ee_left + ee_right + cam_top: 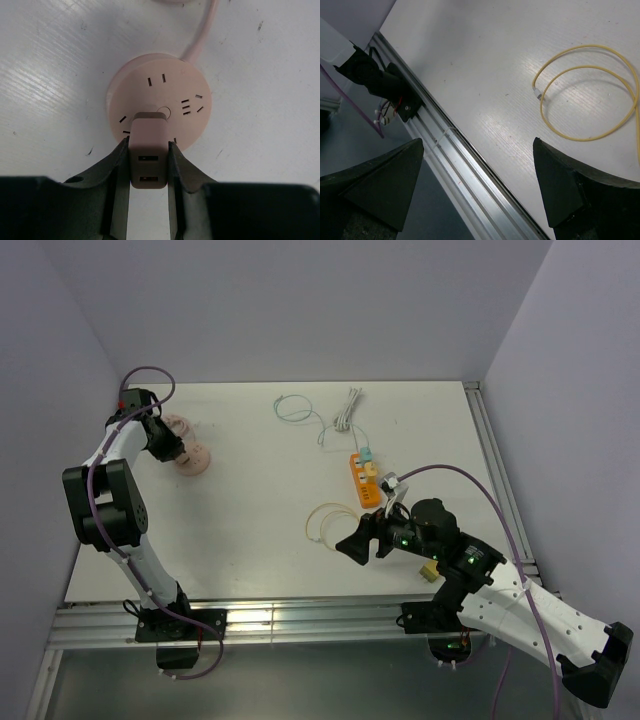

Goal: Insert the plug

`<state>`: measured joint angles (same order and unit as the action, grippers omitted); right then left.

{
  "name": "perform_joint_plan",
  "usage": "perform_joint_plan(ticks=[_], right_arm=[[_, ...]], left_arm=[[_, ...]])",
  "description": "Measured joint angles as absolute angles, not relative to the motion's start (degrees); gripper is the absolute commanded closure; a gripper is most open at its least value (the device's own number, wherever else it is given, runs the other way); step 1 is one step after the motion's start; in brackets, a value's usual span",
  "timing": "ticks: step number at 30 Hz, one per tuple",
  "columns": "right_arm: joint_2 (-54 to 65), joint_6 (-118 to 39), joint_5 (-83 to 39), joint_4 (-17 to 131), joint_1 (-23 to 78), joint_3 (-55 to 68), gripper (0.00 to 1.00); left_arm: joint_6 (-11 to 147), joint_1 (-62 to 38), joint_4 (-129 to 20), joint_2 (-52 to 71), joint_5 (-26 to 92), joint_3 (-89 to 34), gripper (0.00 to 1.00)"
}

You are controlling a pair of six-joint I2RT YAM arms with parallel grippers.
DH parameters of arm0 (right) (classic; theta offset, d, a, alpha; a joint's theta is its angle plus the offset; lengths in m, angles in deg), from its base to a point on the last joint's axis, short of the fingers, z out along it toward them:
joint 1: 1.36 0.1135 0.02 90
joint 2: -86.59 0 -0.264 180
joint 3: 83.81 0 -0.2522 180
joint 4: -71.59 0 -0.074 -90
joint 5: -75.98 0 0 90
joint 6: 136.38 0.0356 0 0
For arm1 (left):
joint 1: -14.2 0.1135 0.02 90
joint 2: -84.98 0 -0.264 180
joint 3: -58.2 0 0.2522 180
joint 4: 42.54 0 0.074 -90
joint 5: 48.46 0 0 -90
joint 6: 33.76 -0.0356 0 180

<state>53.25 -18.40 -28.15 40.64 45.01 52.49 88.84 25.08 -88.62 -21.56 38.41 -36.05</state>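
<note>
**Left arm holds a pink plug at a round socket; right arm is idle with its fingers spread**

We see two arms at the near edge of a white bench. The left arm reaches to the far left corner. In its wrist view, the left fingers are closed narrowly on a pink block-shaped plug, one dark finger pressed against each of its long sides. The plug sits squarely between the fingers and extends just past their tips. Its outer face shows two small slots.

The far end of the plug lies over the near part of a round pink socket hub, just short of the small circle at the hub's centre. Slot pairs are visible on the hub's far and right sides. We cannot tell whether the plug's prongs are seated in the hub. A pink cord leaves the hub at its far side.

The right fingers are spread wide and hold nothing. They hover over the bench's near edge, above a metal rail. A looped yellow cable lies near them on the bench. An orange power strip lies just beyond the right arm, well apart from the pink hub.
</note>
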Motion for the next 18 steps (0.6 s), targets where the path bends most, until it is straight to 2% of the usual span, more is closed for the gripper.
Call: perform_joint_plan(ticks=[18], right_arm=[[53.36,-18.40,-28.19,40.64,45.01,52.49,0.03]], left_arm=[[88.58,25.60,-86.98,-19.47,38.84,-33.08,1.00]])
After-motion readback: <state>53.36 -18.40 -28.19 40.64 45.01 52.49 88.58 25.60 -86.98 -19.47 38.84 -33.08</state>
